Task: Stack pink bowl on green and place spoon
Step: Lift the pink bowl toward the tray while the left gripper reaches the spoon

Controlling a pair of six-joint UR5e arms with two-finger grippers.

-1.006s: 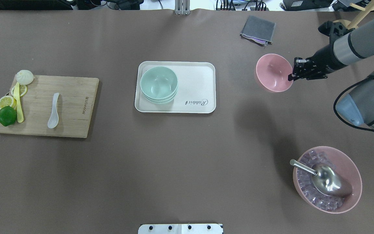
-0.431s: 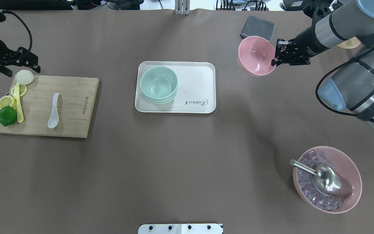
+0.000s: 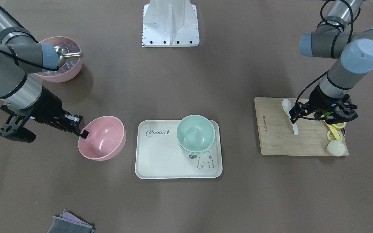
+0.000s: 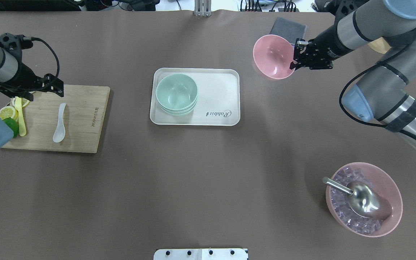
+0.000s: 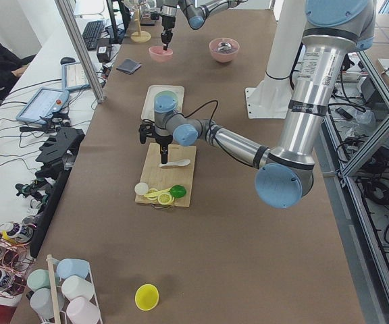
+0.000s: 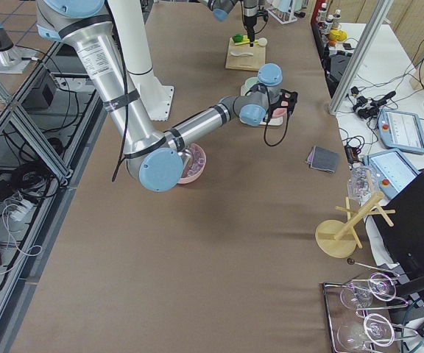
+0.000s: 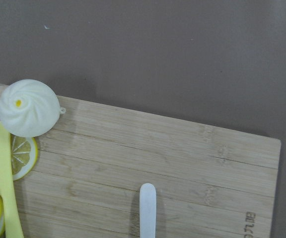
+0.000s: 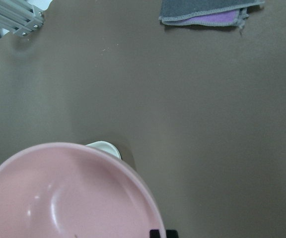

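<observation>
My right gripper (image 4: 294, 59) is shut on the rim of the small pink bowl (image 4: 273, 57) and holds it off the table, to the right of the white tray (image 4: 219, 97). The bowl also shows in the front view (image 3: 101, 138) and fills the bottom of the right wrist view (image 8: 68, 193). Stacked green bowls (image 4: 176, 92) sit at the left end of the tray. The white spoon (image 4: 60, 124) lies on the wooden cutting board (image 4: 81, 119). My left gripper (image 4: 31, 88) hovers open and empty over the board's far left part. The left wrist view shows the spoon's handle tip (image 7: 147, 208).
Lemon slices (image 4: 7, 112), a lime (image 4: 12, 124), a yellow knife (image 4: 21, 119) and a white bun (image 7: 29, 108) lie on the board's left side. A large pink bowl of ice (image 4: 388, 184) with a metal scoop (image 4: 359, 198) stands front right. A grey cloth (image 4: 287, 26) lies far right.
My right gripper has lifted the pink bowl and carried it left and farther back, toward the tray. My left arm has come into view and moved right, over the cutting board.
</observation>
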